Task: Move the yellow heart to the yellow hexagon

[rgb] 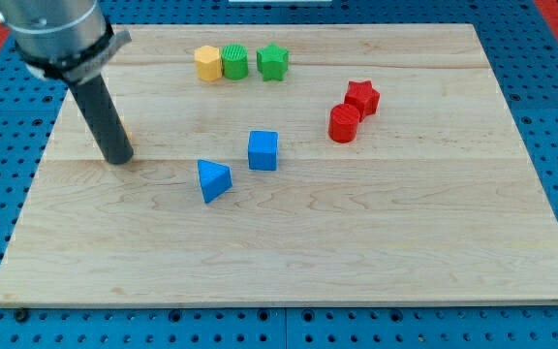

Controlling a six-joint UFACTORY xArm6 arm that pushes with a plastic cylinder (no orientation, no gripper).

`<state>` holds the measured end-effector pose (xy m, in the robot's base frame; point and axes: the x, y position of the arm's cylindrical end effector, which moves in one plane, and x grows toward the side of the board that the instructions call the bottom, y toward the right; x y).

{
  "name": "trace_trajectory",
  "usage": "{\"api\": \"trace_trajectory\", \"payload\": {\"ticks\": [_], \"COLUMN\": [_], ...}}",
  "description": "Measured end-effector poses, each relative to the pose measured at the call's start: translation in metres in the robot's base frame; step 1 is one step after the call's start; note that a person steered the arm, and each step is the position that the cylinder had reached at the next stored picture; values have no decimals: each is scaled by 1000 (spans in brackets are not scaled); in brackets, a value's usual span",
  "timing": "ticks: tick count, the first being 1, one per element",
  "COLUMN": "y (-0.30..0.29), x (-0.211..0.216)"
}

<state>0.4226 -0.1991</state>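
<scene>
Yellow heart [122, 127] is the piece to move, and only a sliver of it shows at the left of the tabletop [289, 262], peeking from behind the rod.

Nearest me, the blue triangle [213, 180] and blue cube [263, 150] sit mid-board, clear of the likely path. The tip [117, 160] is planted just in front of the heart, seemingly touching it, though I cannot tell for sure. No pincer shows on this arm, so there is nothing open or closed to report.

The heart needs to go up and to the view's right. I judge the tip should work round to the heart's lower-left side and push in one straight, slow line, keeping centred so the heart does not spin off.

Farther back stand the red cylinder [344, 123] and red star [361, 96], touching. At the far edge the yellow hexagon [207, 63] touches a green block [233, 62], with a green star [272, 61] beside; stop short of jostling that row.

The heart's shape and facing are hidden.
</scene>
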Motion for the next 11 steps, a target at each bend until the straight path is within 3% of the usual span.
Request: {"api": "trace_trajectory", "payload": {"ticks": [2,3,4,5,6,10,11], "y": [-31,-36,-84,-84,-25,2,2], "x": [-69,-33,-64,-99,-101,-81,-60]}}
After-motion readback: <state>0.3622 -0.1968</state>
